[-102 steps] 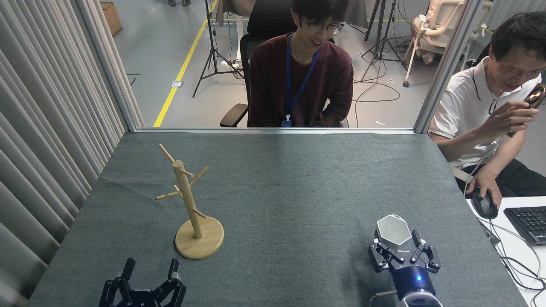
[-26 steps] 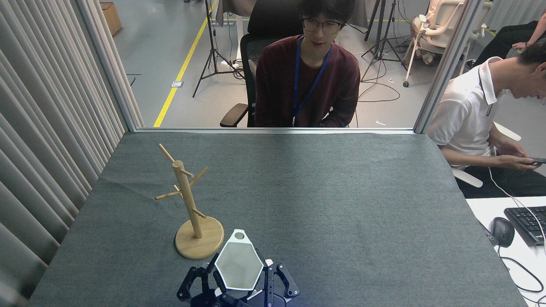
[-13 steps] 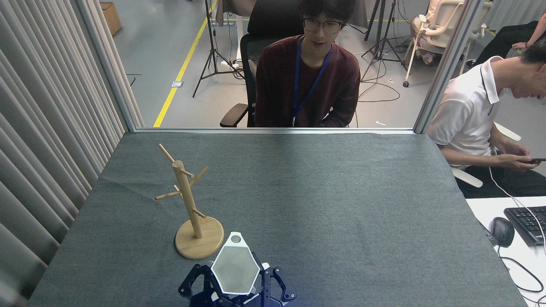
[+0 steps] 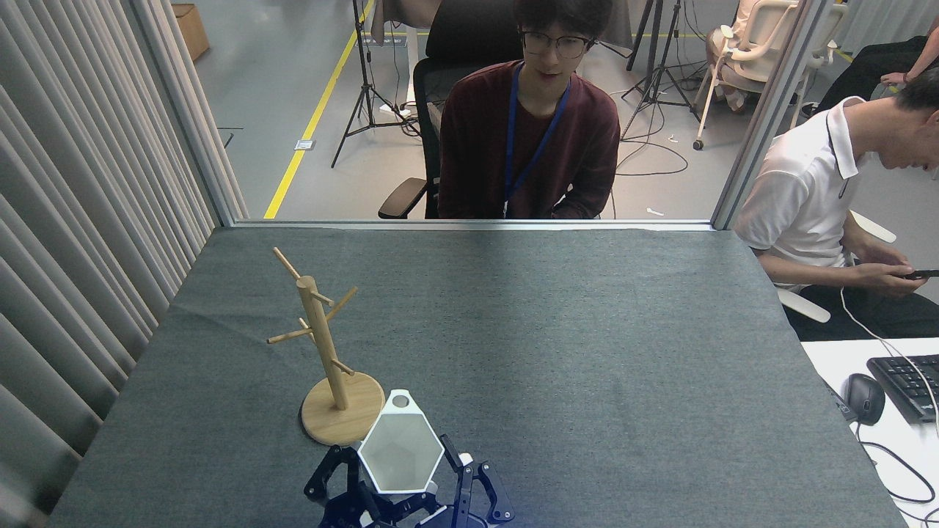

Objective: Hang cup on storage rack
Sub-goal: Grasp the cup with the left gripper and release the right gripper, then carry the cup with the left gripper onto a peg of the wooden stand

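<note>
Head view: the cup (image 4: 400, 451) sat at the near edge, left of centre, pinched between the spread-looking dark fingers (image 4: 463, 480) of the left gripper (image 4: 400, 469), which clamped its faceted sides from left and right. Rim faced up toward the camera. The tab with the round hole pointed far and overlapped the near right edge of the storage rack (image 4: 321, 334) base; contact or a height gap could not be told. The lowest right-hand peg stood just far-left of the tab.

Edges and room:
- The rack stood on the near left part of the table (image 4: 587, 330), with the curtain (image 4: 81, 220) close beyond the left table edge, so that side was tight.
- Grey cloth ran open to the right and far of the cup, up to the far edge, where a seated person (image 4: 532, 132) faced in.
- A second person (image 4: 829, 198) sat off the right edge, beside a mouse (image 4: 864, 398) and keyboard (image 4: 910, 381).
- Gripper body was cut off by the bottom of the frame.

Versus 3.9 s earlier: the cup had been at the near right of the table at the right gripper; it had since crossed left to the rack. The left gripper, then at the near left edge, now held the cup. Over the last 0.5 s the tab had crept slightly far. The rack had not moved.
</note>
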